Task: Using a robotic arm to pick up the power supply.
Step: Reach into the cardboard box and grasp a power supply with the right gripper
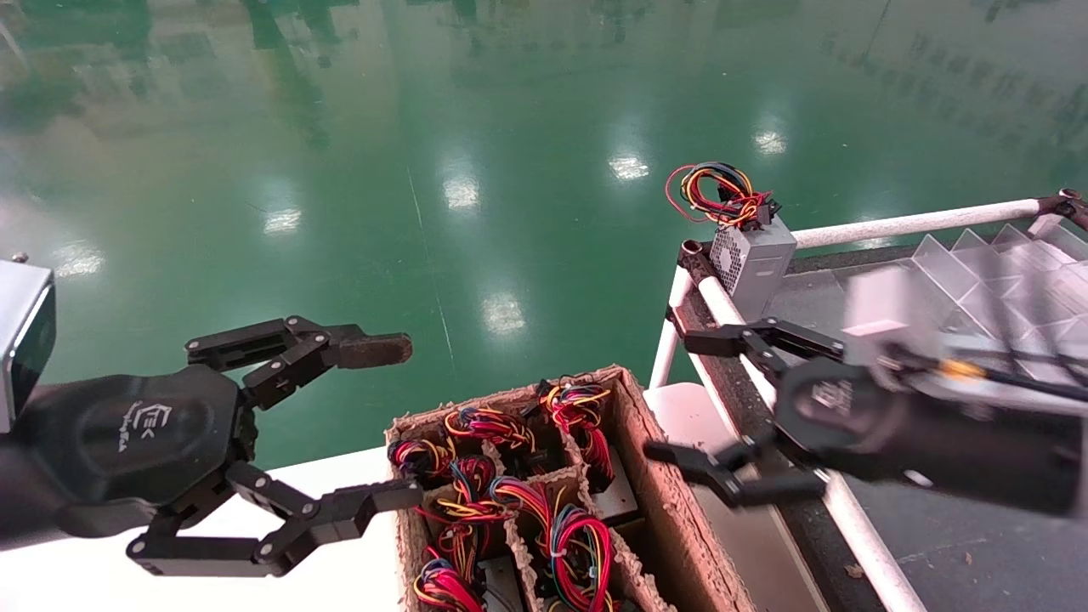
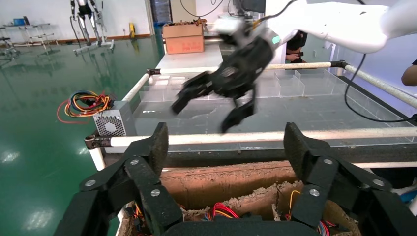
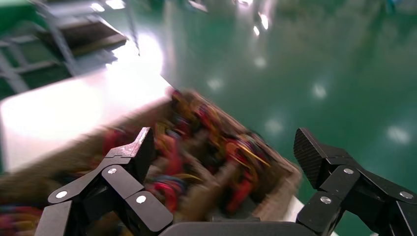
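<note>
Several power supplies stand in the compartments of a cardboard box (image 1: 671, 518), mostly showing as red, yellow and orange wire bundles. The power supply (image 1: 618, 500) nearest my right gripper shows a strip of grey metal under its bundle (image 1: 580, 410). My right gripper (image 1: 676, 395) hangs open just right of the box's far corner, empty. It is streaked in the left wrist view (image 2: 202, 115). In the right wrist view its jaws (image 3: 223, 142) stand wide apart, facing the blurred box (image 3: 196, 147). My left gripper (image 1: 404, 421), with a brownish worn pad, is open left of the box (image 2: 226, 140).
Another grey box (image 1: 752, 263) with a wide loose red wire loop (image 1: 714, 194) stands on the corner of the railed table (image 1: 901, 226), also visible from the left wrist (image 2: 114, 124). Clear plastic dividers (image 1: 977, 272) sit farther right. A white tabletop (image 1: 357, 561) carries the cardboard box.
</note>
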Controlling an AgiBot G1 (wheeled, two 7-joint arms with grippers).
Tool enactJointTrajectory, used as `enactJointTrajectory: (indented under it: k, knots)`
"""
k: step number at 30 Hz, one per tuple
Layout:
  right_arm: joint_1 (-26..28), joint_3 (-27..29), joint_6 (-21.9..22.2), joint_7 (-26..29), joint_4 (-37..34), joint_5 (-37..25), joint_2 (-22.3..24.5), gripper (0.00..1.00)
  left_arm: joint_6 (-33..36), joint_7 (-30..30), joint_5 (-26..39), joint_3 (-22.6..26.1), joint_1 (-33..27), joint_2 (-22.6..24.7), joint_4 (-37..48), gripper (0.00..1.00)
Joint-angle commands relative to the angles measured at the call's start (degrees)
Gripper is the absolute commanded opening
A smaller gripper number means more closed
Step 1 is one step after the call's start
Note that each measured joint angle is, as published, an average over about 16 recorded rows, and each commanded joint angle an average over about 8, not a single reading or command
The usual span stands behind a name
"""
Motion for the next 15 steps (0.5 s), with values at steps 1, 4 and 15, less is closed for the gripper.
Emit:
enactJointTrajectory:
  k: [1, 4, 15]
  knots:
    - [2.3, -1.9, 1.9, 1.4, -1.4, -4.1, -1.8, 0.82, 0.0, 0.0, 0.0, 0.0, 0.0, 0.0, 0.0, 1.00]
    - [6.4, -4.6, 2.8, 2.1, -7.3, -8.4, -6.1, 0.45, 0.0, 0.0, 0.0, 0.0, 0.0, 0.0, 0.0, 1.00]
    - [15.0, -9.9, 0.2, -4.6, -24.2, -15.6, -16.2, 0.00, 0.0, 0.0, 0.0, 0.0, 0.0, 0.0, 0.0, 1.00]
